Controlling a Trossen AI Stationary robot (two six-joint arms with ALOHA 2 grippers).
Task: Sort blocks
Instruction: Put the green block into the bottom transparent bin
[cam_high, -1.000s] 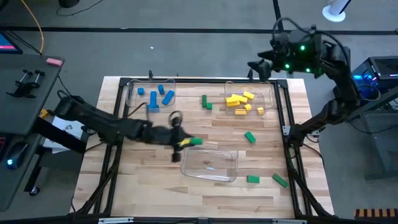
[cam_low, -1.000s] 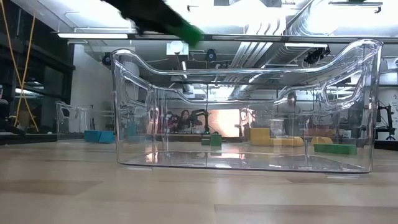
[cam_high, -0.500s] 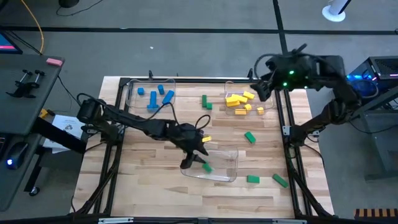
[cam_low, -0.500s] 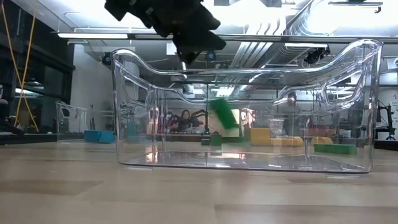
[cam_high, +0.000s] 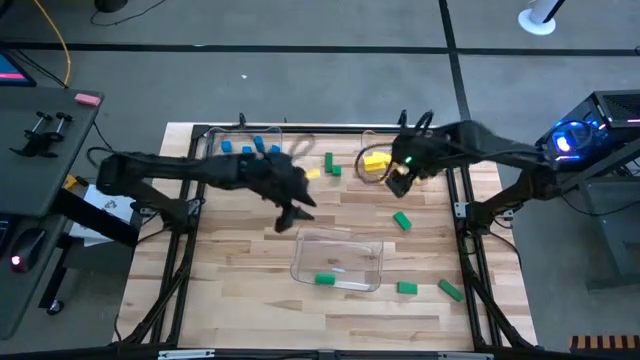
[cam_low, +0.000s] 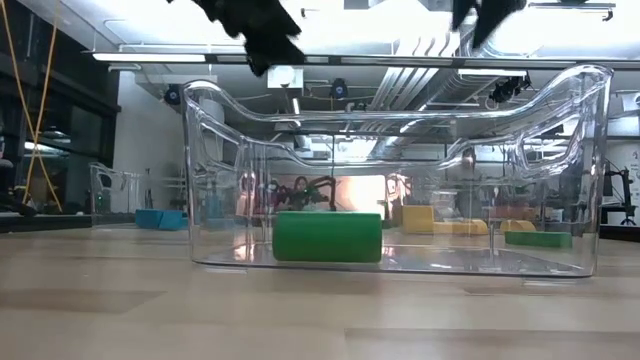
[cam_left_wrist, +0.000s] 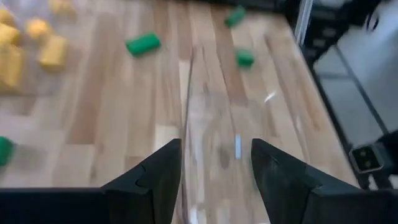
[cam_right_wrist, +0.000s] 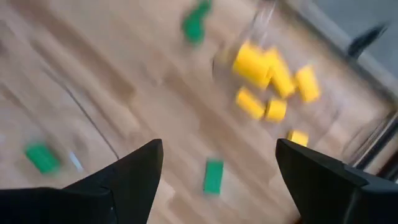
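One green block (cam_high: 324, 279) lies flat on the floor of the near clear tray (cam_high: 372, 250), and shows there in the low view too (cam_low: 327, 237). Other green blocks lie on the table (cam_high: 402, 220) (cam_high: 406, 288) (cam_high: 450, 290) (cam_high: 331, 163). Blue blocks (cam_high: 250, 148) sit in the far left tray, yellow blocks (cam_high: 377, 160) in the far right tray. My left gripper (cam_high: 289, 212) hangs open and empty above the table, just beyond the near tray (cam_left_wrist: 214, 149). My right gripper (cam_high: 398, 180) is open and empty at the near side of the yellow blocks (cam_right_wrist: 273, 74).
A black frame runs along the table's edges (cam_high: 462, 190). Bare wood lies left of the near tray (cam_high: 230, 260). The near tray's clear walls (cam_low: 200, 170) stand tall in the low view.
My left gripper carried a green block over the near tray, opened and let it go. The block fell and now lies flat on the tray floor. The left gripper then drew back toward the far left. My right gripper swung in from beyond the far right corner, down to the yellow blocks.
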